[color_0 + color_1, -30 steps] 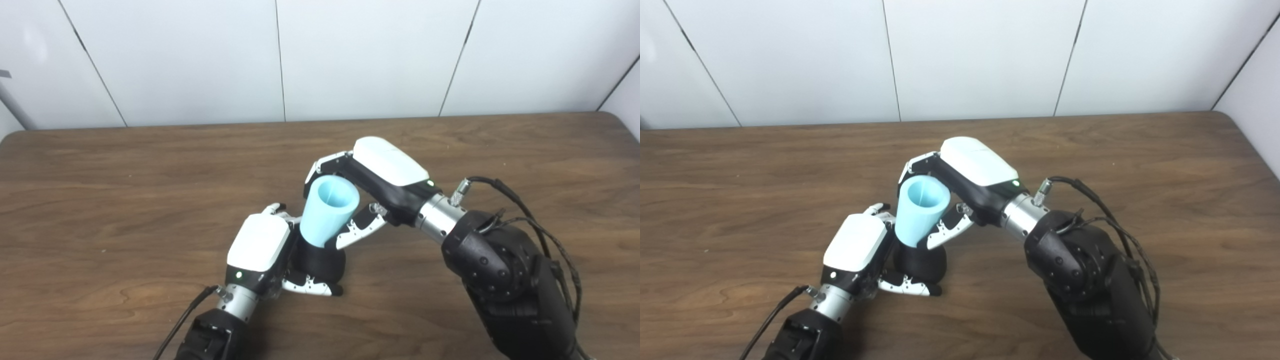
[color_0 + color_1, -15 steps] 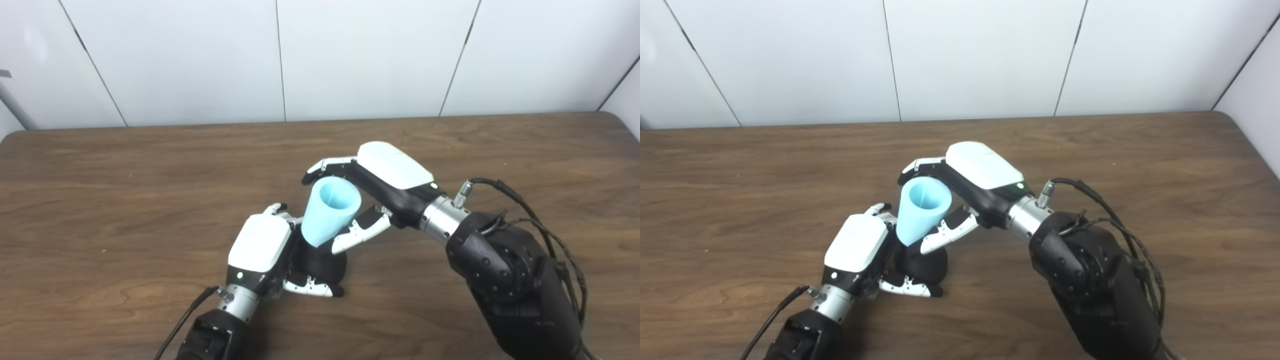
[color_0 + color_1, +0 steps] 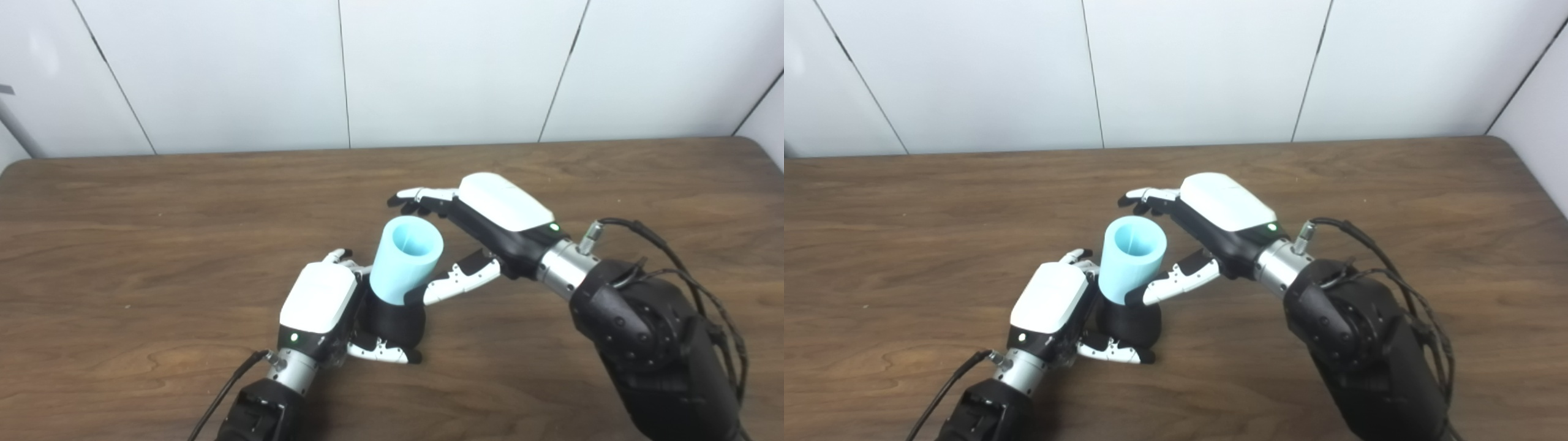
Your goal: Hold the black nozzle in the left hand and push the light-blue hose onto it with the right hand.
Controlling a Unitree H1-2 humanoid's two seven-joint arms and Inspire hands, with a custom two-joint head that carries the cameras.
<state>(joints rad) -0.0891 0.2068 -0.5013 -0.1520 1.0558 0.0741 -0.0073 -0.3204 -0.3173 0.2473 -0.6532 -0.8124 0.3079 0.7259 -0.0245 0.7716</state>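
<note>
Fingers of right hand spread beside light-blue hose

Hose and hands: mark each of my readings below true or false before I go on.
1. The left hand grips the nozzle. True.
2. The hose lies flat on the table. False: it stands upright on the nozzle.
3. The right hand is clenched around the hose. False: its fingers are spread, thumb beside the hose.
4. The hose's open end faces up. True.
</note>
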